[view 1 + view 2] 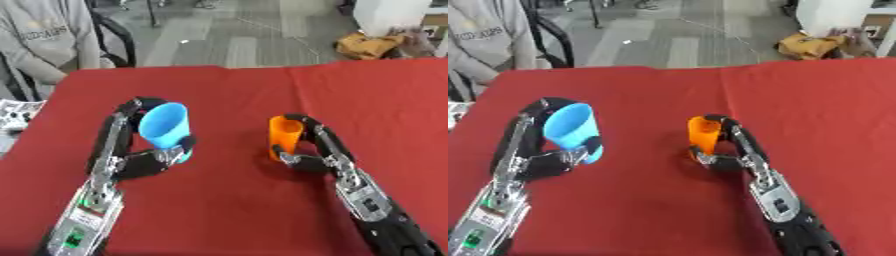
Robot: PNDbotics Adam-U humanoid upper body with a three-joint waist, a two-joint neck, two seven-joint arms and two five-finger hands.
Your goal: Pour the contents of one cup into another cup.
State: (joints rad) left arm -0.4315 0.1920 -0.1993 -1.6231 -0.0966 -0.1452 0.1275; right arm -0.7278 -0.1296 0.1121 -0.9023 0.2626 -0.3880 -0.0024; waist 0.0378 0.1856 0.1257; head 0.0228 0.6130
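A light blue plastic cup [166, 127], tapered and open at the top, was held by the left hand [144, 161], the fingers curled behind it and the thumb pressed to its lower front. It was seen tilted slightly, above the left part of the red-covered counter [227, 200]. A smaller orange plastic cup [283, 136] was clasped upright by the right hand [308, 155], fingers wrapped round its far side, near the counter's middle. The two cups were kept well apart.
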